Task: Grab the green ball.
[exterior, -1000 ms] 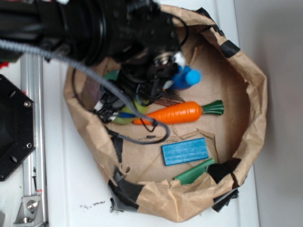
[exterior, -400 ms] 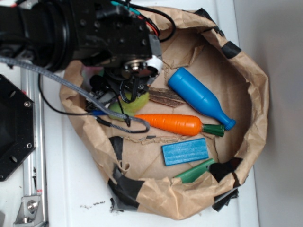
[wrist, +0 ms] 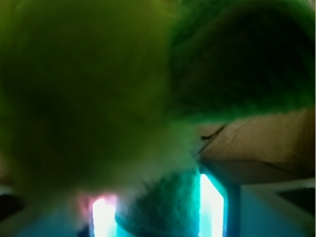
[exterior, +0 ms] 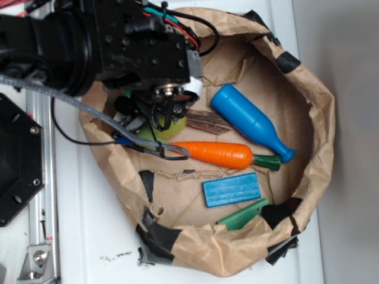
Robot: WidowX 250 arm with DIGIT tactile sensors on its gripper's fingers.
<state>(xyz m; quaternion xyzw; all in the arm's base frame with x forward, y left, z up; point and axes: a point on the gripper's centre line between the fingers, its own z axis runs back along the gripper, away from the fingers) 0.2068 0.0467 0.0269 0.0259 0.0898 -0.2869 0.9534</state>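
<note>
In the wrist view the teal, fuzzy green ball (wrist: 163,210) sits between my gripper's (wrist: 158,217) two glowing fingers (wrist: 213,205) and touches both. A fuzzy lime-green plush lump (wrist: 79,89) fills most of that view, pressed close above the ball. From the exterior view, my gripper (exterior: 155,115) points down into the left side of the brown paper basin (exterior: 320,148), right at the plush lump (exterior: 172,124). The arm hides the ball there.
A blue bottle (exterior: 249,121) lies on the basin floor at the right, with an orange carrot (exterior: 222,155) below it. Nearer the front lie a blue block (exterior: 231,189) and a flat dark-green stick (exterior: 244,215). A metal rail (exterior: 41,177) runs along the left.
The arm has moved left off the blue bottle, which now lies flat at the right. The carrot has shifted toward the front. Over the last half second the arm has barely moved.
</note>
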